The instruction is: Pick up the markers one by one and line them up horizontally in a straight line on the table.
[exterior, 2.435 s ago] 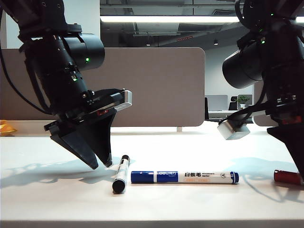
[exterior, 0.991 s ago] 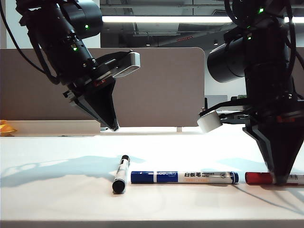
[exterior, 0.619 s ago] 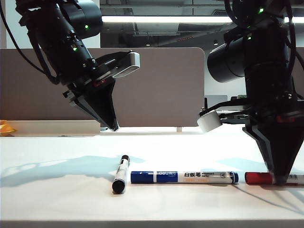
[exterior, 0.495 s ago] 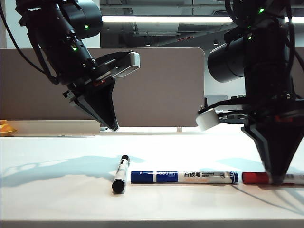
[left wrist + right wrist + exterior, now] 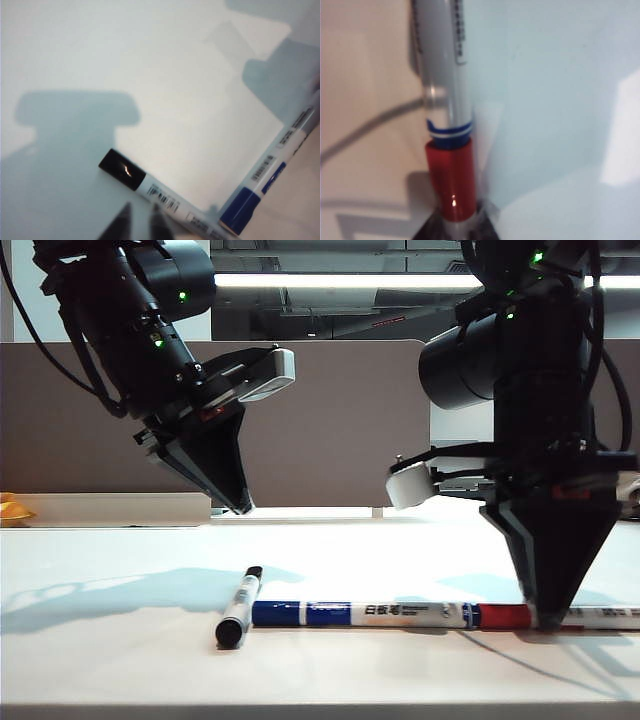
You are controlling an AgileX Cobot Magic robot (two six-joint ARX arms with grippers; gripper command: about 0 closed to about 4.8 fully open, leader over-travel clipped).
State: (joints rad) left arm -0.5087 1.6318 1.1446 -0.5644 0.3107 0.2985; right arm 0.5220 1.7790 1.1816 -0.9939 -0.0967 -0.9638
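My right gripper (image 5: 548, 618) points straight down at the wide, smooth white table (image 5: 120, 660) on the right side of the exterior view, its black fingertips set either side of the slim white marker with the red cap (image 5: 505, 616). In my right wrist view that red cap (image 5: 451, 179) runs in between my fingertips (image 5: 427, 227), though I cannot tell whether they press on the barrel or just flank it. The red cap touches the end of the white marker with the blue cap and blue band (image 5: 350, 614), and the two lie end to end in one level line along the table. At the blue marker's capped end lies the white marker with the black cap (image 5: 236, 607), angled off the line. My left gripper (image 5: 240, 508) hangs in the air above the black-capped marker, holding nothing; my left wrist view shows its fingertips (image 5: 120, 225) with a narrow gap between them.
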